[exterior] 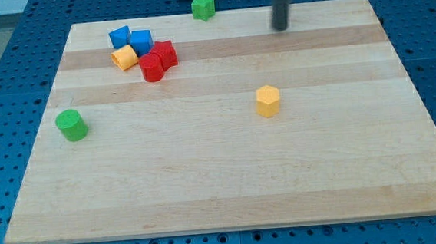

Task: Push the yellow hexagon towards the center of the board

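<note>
Yellow hexagon (268,101) sits right of centre on the table (207,192); my tip (281,28), no pincer on it, hangs upper right, well apart. I'd circle rightward, then push left.

yellow hexagon (268,101), green cylinder (71,124), pale wood board (230,190)

A pale wooden board (229,175) lies on a blue table (20,43) full of small holes — the light is even, soft, with no strong shadows.
</note>
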